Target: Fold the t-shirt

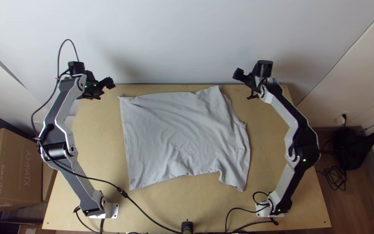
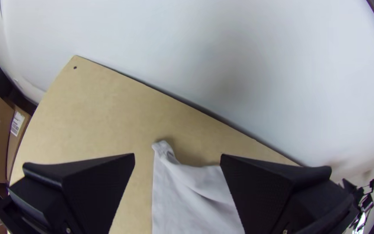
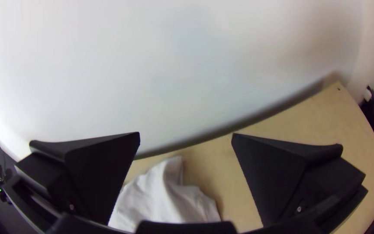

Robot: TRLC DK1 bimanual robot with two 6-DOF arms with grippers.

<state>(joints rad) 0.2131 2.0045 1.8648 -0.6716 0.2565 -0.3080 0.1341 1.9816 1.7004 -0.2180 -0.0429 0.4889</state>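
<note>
Your light grey cloth t-shirt point(image 1: 182, 134) lies spread, near the light wooden table's point(image 1: 195, 208) far edge. Black left gripper point(image 2: 178, 154) and right gripper point(image 3: 186, 133) have fingers apart; first fold probably needs gripping its far corners.

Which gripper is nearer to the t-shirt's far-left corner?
Left. The left gripper is close by the far-left corner, open; the right gripper is over by the shirt's far-right corner, across its width.
</note>
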